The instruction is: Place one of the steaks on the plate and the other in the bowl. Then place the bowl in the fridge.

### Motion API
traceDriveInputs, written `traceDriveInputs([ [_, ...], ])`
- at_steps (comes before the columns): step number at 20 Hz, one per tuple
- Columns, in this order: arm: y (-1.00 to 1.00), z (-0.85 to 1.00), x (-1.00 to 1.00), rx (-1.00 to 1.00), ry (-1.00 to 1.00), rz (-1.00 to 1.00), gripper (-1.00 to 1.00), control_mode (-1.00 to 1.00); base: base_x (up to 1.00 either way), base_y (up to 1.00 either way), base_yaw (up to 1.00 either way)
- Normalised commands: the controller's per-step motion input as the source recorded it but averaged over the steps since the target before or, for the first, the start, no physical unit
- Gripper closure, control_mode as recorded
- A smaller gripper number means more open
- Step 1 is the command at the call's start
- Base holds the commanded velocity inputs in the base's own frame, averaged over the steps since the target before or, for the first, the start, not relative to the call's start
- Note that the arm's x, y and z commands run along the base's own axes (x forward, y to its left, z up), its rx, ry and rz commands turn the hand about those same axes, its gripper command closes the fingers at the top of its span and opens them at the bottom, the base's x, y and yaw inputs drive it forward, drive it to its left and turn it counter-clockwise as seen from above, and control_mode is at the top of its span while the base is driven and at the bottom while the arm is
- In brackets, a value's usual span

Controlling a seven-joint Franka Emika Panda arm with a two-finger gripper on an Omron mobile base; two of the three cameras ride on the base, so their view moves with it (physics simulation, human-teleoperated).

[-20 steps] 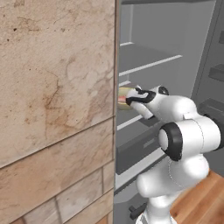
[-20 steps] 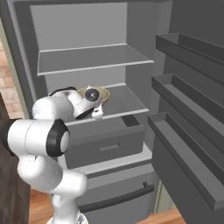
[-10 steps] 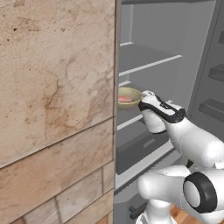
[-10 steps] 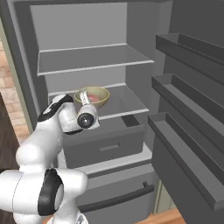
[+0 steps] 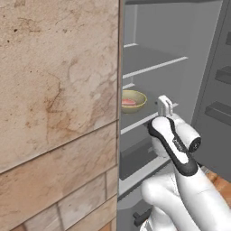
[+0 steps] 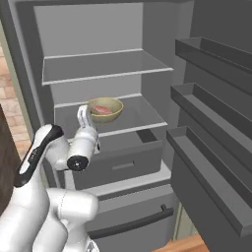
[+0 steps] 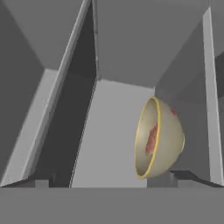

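Now claw [image 6: 84,114] spread wide, empty, just outside fridge [image 6: 29,93], near front edge of middle shelf [image 6: 140,115]. One bowl [image 6: 105,109] upright on that shelf, apart from claw, one pale pink steak [image 6: 102,110] inside. Upper shelf [image 6: 106,66] above bowl; closed drawer [image 6: 120,160] below. Three door bins [image 6: 211,147] on open door. Tan stone wall [image 5: 58,113] hides fridge's left side in left base view.
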Motion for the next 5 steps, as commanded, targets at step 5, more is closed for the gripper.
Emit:
traceDriveInputs([
  [5, -0.28, 1.00, -1.00, 0.15, 0.18, 0.00, -1.00, -1.00, 0.00, 0.00, 0.00],
])
